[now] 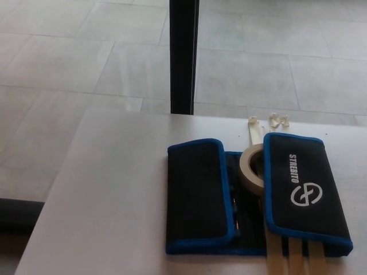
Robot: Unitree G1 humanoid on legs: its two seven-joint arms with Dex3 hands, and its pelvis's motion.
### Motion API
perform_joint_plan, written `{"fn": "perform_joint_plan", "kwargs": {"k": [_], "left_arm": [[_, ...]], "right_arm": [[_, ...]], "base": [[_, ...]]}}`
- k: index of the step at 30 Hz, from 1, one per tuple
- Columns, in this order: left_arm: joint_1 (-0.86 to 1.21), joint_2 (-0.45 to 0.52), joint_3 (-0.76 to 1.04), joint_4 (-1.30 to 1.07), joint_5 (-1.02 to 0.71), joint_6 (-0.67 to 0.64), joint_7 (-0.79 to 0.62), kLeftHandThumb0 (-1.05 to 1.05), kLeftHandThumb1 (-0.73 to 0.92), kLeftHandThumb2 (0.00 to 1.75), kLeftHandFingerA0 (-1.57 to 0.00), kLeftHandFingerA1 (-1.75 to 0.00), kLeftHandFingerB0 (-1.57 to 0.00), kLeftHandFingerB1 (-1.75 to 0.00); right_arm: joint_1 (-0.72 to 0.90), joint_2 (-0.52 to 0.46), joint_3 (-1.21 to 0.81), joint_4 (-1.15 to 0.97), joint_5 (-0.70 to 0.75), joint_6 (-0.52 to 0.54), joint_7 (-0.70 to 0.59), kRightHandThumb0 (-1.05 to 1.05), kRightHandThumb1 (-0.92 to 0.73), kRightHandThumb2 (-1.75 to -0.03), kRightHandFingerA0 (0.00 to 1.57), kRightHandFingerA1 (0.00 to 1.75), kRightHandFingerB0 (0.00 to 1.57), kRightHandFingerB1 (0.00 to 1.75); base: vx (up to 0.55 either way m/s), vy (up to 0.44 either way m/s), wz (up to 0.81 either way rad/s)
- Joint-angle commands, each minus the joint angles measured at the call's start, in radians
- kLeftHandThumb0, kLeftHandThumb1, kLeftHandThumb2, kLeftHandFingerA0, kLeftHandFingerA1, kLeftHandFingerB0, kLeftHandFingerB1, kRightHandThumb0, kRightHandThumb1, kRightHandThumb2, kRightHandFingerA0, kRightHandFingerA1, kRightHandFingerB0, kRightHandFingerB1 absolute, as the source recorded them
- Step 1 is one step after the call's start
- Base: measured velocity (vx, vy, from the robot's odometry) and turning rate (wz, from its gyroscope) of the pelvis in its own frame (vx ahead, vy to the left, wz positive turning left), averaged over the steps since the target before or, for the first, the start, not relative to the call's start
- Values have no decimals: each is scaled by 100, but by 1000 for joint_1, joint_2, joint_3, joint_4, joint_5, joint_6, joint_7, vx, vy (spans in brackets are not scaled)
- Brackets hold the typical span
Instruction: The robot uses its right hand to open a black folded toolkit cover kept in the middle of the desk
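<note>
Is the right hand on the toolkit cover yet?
No: neither robot hand shows in the head view, and the toolkit cover lies untouched on the desk with its flaps folded inward.

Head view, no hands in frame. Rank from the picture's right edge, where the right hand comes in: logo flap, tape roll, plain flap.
1. Logo flap, rightmost, nearest that edge.
2. Tape roll, centre, tucked against the logo flap's left border.
3. Plain flap, leftmost, farthest.
Neither hand shows.

You see: tape roll [250, 167] on pale bench [114, 195] | cream strips [292, 258] near edge | black post [183, 57] | tiled floor [69, 57]
</note>
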Motion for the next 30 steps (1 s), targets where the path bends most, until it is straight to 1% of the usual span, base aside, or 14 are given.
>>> {"fn": "perform_joint_plan", "kwargs": {"k": [1,2,3,4,6,11,13,16,17,21,22,25,26,30], "left_arm": [[-7,19,2,9,-8,18,1,-102,23,141,-50,-111,-24,-100],[-7,19,3,11,-8,17,2,-102,13,141,-40,-115,-30,-114],[-9,18,2,13,-8,19,2,-105,23,140,-43,-106,-13,-92],[-10,19,2,10,-8,23,1,-105,23,140,-43,-106,-13,-92],[-5,20,-1,9,-5,16,-4,-102,22,138,-40,-105,-32,-102],[0,22,-6,10,1,6,-8,-105,22,140,-47,-111,-33,-105],[-1,24,-14,8,8,9,-9,-105,19,137,-37,-105,-24,-100],[4,26,-19,0,11,2,-17,-105,20,137,-46,-109,-37,-107],[5,26,-20,-2,11,3,-17,-105,22,139,-38,-105,-23,-100],[-5,28,-9,7,2,16,-10,-102,23,139,-45,-107,-25,-99],[-7,28,-8,7,1,18,-7,-105,21,140,-30,-102,-12,-94],[-11,29,1,6,-7,32,3,-105,23,141,-33,-103,-9,-92],[-12,28,1,5,-8,32,4,-105,17,140,-42,-110,-27,-104],[-8,32,-4,4,-3,19,-6,-103,25,141,-43,-108,-31,-103]], "right_arm": [[21,-100,505,-97,-535,-283,209,-53,-38,-69,7,49,15,39],[11,-102,528,-90,-537,-280,220,-44,-51,-57,9,46,20,30],[-1,-103,558,-77,-549,-281,231,-43,-53,-57,10,45,19,31],[-6,-103,571,-72,-551,-278,234,-43,-53,-57,10,45,19,31],[-15,-108,602,-64,-557,-268,236,-43,-55,-58,9,48,18,30],[-35,-135,683,-33,-634,-246,204,-48,-61,-59,14,45,21,30],[-41,-147,711,-34,-669,-220,189,-51,-62,-59,16,44,22,30],[-43,-165,747,-31,-707,-216,177,-52,-62,-59,19,44,24,31],[-44,-171,759,-25,-723,-225,167,-53,-63,-59,21,46,25,31],[-44,-186,808,-18,-757,-223,156,-53,-64,-60,17,46,24,32],[-45,-195,823,-9,-777,-237,144,-54,-64,-59,19,48,25,33],[-58,-211,846,-2,-802,-239,130,-57,-66,-60,19,51,23,35],[-63,-218,854,7,-813,-244,120,-56,-65,-60,19,53,24,36],[-87,-247,885,51,-856,-264,91,-55,-65,-60,19,55,25,36]], "base": [[0,0,0],[0,0,0],[0,0,0],[0,0,0],[0,0,0],[0,0,0],[0,0,0],[0,0,0],[0,0,0],[0,0,0],[0,0,0],[0,0,0],[0,0,0],[0,0,0]]}}
